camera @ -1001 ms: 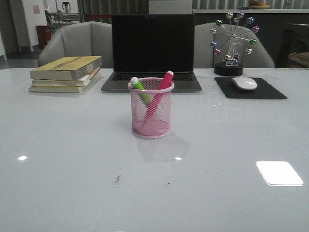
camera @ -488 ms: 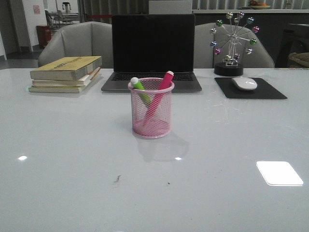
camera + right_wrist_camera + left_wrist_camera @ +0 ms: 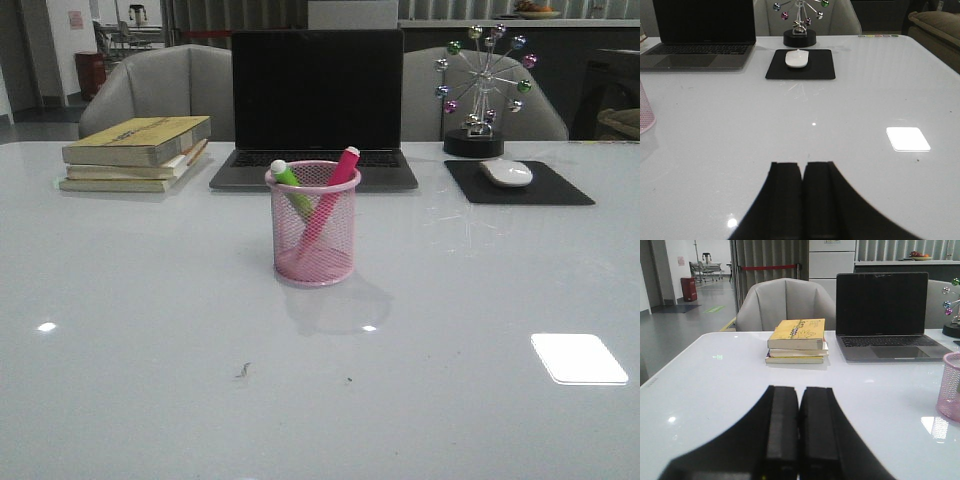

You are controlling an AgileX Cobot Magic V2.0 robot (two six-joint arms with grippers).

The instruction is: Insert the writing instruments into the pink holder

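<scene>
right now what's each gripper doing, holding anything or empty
Left gripper: closed, fingers pressed together, holding nothing.
Right gripper: closed, fingers pressed together, holding nothing.

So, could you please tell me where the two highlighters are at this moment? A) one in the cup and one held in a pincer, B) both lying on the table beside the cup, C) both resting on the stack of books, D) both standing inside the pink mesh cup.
D: the green highlighter and the pink highlighter both lean inside the pink holder, caps above its rim.
</scene>
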